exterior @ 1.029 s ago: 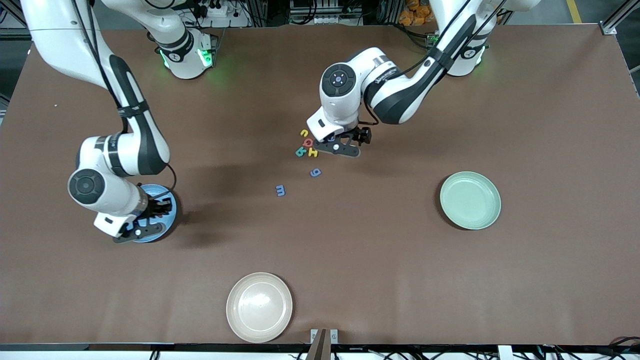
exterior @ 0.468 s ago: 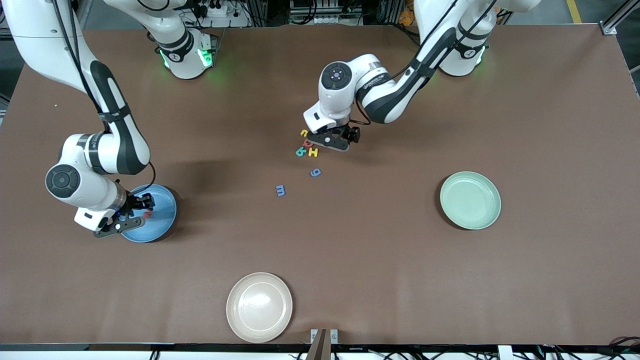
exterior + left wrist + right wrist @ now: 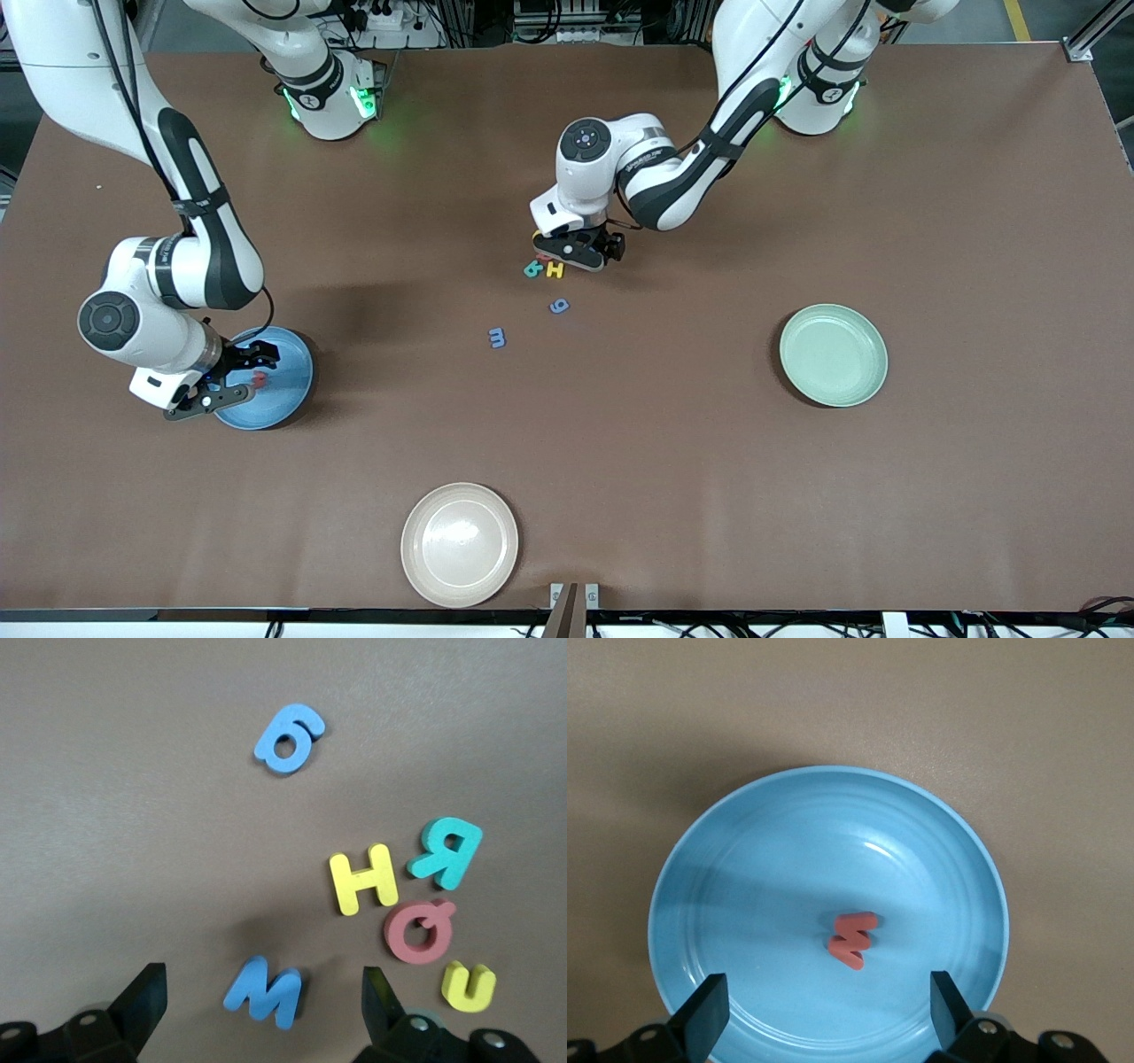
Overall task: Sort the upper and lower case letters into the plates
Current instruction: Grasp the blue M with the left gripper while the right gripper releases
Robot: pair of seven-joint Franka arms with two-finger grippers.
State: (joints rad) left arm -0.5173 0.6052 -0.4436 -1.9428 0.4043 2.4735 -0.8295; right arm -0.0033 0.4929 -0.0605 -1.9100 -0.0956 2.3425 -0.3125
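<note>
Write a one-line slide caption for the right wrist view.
Right claw, fingers open, hangs over the blue plate, where a single red letter lies near its middle on the brown table.

Landmark: letter cluster, mid-table.
- My left gripper: over cluster, open.
- Two stray letters: nearer the front camera.
- One plate: toward left arm's end.
- Another plate: toward right arm's end, one letter in it, my right gripper above.
</note>
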